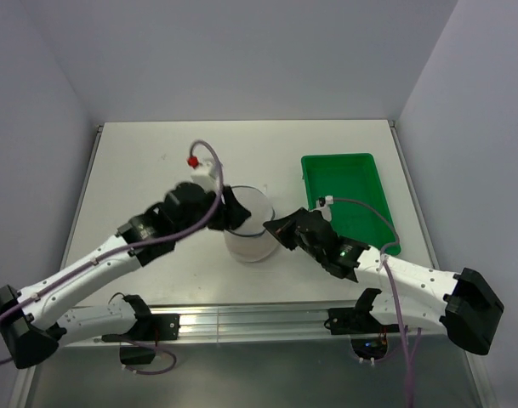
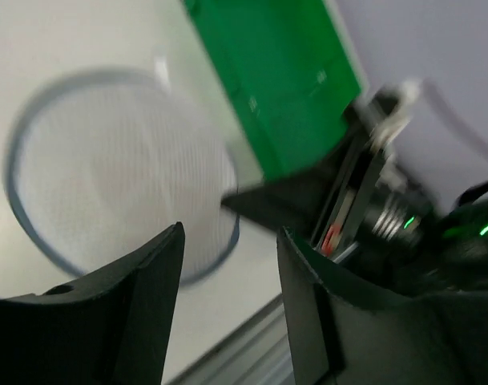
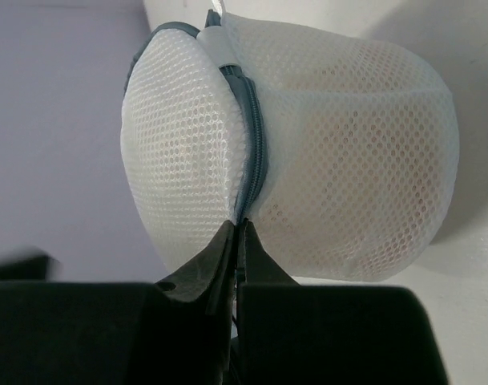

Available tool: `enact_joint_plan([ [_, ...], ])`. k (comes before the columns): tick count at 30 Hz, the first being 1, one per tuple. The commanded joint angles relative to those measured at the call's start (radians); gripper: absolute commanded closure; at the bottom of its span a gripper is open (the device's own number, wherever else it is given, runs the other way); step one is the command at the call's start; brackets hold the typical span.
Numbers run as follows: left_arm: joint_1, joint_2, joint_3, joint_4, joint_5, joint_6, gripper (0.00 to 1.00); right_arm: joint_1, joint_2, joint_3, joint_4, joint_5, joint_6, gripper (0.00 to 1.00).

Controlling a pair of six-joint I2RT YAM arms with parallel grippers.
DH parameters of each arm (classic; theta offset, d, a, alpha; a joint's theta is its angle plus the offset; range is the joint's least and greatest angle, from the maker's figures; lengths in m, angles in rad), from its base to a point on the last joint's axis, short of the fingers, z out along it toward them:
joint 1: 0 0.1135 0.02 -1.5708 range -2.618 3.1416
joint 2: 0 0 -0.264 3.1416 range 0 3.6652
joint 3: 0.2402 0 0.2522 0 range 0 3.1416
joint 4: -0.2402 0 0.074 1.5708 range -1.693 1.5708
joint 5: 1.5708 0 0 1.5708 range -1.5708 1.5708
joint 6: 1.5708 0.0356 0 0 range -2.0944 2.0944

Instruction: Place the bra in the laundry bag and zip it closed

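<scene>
The laundry bag (image 1: 252, 231) is a white mesh dome on the table's middle. In the right wrist view (image 3: 187, 136) its grey zipper (image 3: 256, 152) runs down to my fingers and looks zipped along the visible stretch. A peach tint of the bra (image 3: 364, 184) shows through the mesh, inside the bag. My right gripper (image 1: 276, 228) is shut on the bag's zipper seam (image 3: 240, 228) from the right. My left gripper (image 1: 231, 209) is open and empty just above the bag's left side; in the left wrist view (image 2: 230, 234) the bag (image 2: 115, 168) lies below it, blurred.
A green rectangular tray (image 1: 348, 200) stands at the right of the bag, also in the left wrist view (image 2: 276, 72). A small red-capped fitting (image 1: 192, 160) on the left arm's cable hangs over the table behind the bag. White walls close the back and sides.
</scene>
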Motion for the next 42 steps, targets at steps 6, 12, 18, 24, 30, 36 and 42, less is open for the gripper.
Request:
enact_joint_plan([
  [6,-0.503,0.047,-0.099,-0.172,-0.655,-0.197,0.51,0.014,0.045,0.210,-0.219,0.052,0.008,1.00],
  [12,-0.601,0.130,-0.097,-0.106,-0.790,-0.265,0.52,0.016,0.061,0.243,-0.249,0.026,0.001,1.00],
  [18,-0.600,0.081,-0.212,0.128,-0.818,-0.210,0.52,0.019,0.062,0.304,-0.341,0.030,-0.028,1.00],
  [24,-0.597,0.108,-0.265,0.330,-0.806,-0.167,0.52,0.035,0.114,0.419,-0.514,0.087,-0.029,1.00],
  [30,-0.597,0.062,-0.345,0.489,-0.787,-0.126,0.49,0.074,0.160,0.508,-0.697,0.171,0.031,1.00],
  [36,-0.597,0.076,-0.337,0.509,-0.832,-0.108,0.44,0.124,0.196,0.582,-0.794,0.231,0.080,1.00],
  [42,-0.597,0.142,-0.279,0.503,-0.832,-0.082,0.47,0.140,0.214,0.623,-0.854,0.247,0.108,1.00],
])
